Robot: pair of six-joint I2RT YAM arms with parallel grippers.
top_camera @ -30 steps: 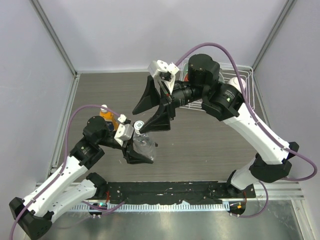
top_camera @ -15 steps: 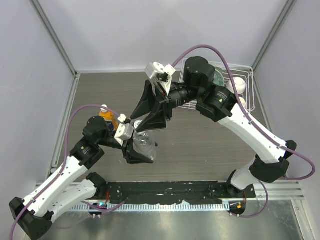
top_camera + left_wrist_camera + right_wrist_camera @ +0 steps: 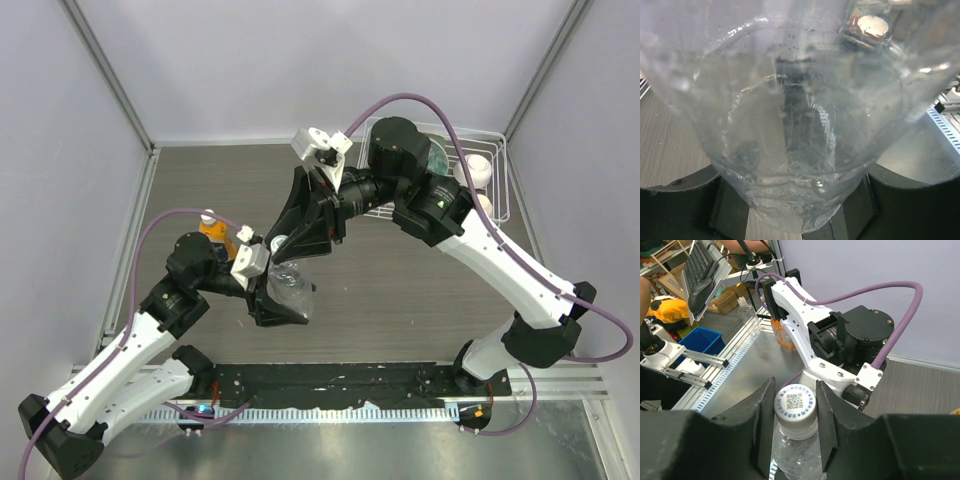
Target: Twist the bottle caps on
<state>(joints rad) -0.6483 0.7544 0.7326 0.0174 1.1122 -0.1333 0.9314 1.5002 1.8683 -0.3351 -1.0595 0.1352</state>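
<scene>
Looking down, top cam – L gripper (image 3: 277, 303): clamped low on clear bottle (image 3: 290, 288); bottle upright over table (image 3: 400, 285), centre-left.
Top cam – R gripper (image 3: 280, 246): reaches in from upper R, fingers drawn in round bottle's top.
Top cam – white cap (image 3: 277, 242): just a small pale spot betw. black fingers; contact hard to judge from here.
Top cam – orange bottle (image 3: 216, 233): just behind L wrist, partly hidden by it; pale cap (image 3: 208, 214) on top, can't tell if screwed down.
Top cam – wire rack (image 3: 497, 205): far R corner, mostly covered by R arm; white cups (image 3: 478, 168) + edge of teal plate (image 3: 437, 155) show.
L wrist cam – clear bottle: fills nearly whole frame, blurry, cut off at top & sides; neck + cap not visible.
L wrist cam – L fingers (image 3: 682, 210): only dark shapes in bottom corners, bottle's lower end wedged betw. them.
R wrist cam – white cap: sharp, QR print on top, sits on bottle's neck; whether threaded on, can't tell.
R wrist cam – R fingers (image 3: 762, 425): pressed vs. cap on both sides, so R gripper closed on cap.
R wrist cam – bottle body: cut off by bottom edge; L gripper hidden.
R wrist cam – orange bottle: behind L arm (image 3: 835, 350), top hidden.
Only in R wrist cam: cap print, finger-to-cap contact.
Only in top cam: cups, plate, both arms together.
</scene>
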